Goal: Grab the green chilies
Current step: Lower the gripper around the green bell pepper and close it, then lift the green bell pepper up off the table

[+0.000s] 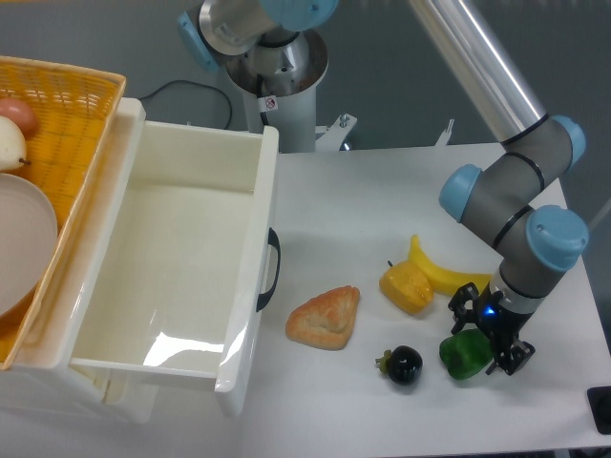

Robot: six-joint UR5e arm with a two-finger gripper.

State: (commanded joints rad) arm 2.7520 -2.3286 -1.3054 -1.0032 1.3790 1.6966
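Poised over the green chilies (468, 354), fingers spread.

Gripper (487, 342) low above the pepper's right half, jaws apart to straddle it (nothing held); pepper resting on the table (363, 210) near its front edge, just right of the black round fruit (402, 364), below the banana (444, 275); likely about to close.

Glossy bright-green lumpy plastic pepper (466, 353) showing green w/ white glare. Black two-finger gripper (485, 332) glowing w/ a blue light. Round black plastic fruit (403, 364), yellow pepper-shaped toy (406, 287), yellow plastic banana (442, 276), tan-orange toy bread wedge (326, 317) all lying on white tabletop (382, 191).
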